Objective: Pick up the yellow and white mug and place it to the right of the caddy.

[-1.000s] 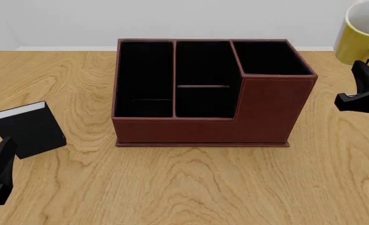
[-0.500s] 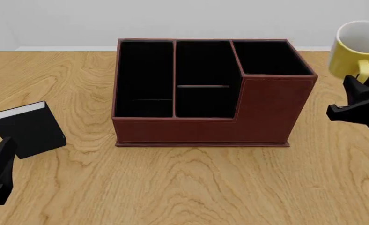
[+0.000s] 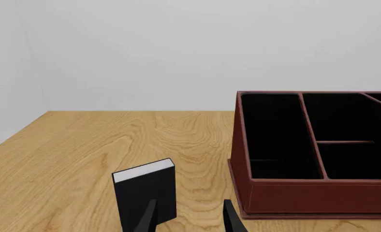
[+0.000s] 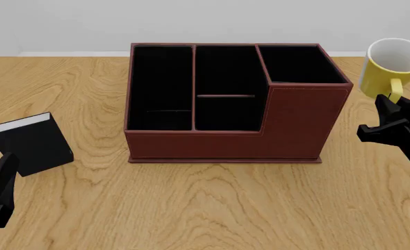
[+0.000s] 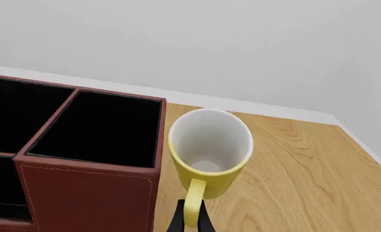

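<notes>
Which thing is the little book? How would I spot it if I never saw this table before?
Start at the big reddish-brown caddy in the middle of the wooden table. Look to its left, near the left gripper: the small book stands upright there. It alone is black with a white page edge on top.

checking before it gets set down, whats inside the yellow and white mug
The yellow and white mug shows only its bare white interior; nothing inside. The right gripper grips its handle.

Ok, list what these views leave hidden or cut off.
- Right gripper: the right wrist view's edge cuts it, the mug handle covers its tips.
- Yellow and white mug: the front view hides its base behind the gripper; whether it touches the table is unclear.
- Caddy: its right section is cut off in the left wrist view.
</notes>
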Robot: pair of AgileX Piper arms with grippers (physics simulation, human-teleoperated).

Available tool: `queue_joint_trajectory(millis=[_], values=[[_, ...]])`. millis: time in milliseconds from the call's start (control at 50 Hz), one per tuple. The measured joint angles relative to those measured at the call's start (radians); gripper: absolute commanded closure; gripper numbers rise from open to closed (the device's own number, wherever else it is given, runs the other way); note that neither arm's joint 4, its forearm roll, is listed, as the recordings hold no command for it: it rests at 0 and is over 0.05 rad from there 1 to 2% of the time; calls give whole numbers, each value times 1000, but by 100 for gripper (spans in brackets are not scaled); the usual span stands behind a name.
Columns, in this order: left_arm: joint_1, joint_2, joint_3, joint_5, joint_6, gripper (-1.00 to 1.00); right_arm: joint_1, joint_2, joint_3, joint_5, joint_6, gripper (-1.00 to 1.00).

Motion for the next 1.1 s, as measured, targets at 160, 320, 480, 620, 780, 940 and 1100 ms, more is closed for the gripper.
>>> queue_joint_trajectory(millis=[160,320,480,620,780,940,1100], values=[[0,0,0,0,0,-100,-4,34,11,-33,4,100],[0,0,0,0,0,-100,-8,70,21,-68,8,100],[0,0,0,0,0,-100,-12,107,30,-103,10,100],[0,0,0,0,0,-100,-15,139,36,-132,11,100],[0,0,0,0,0,-100,-17,172,41,-161,12,100],[0,0,0,0,0,-100,-21,202,45,-185,13,100],[0,0,0,0,0,-100,-26,227,48,-205,13,100]])
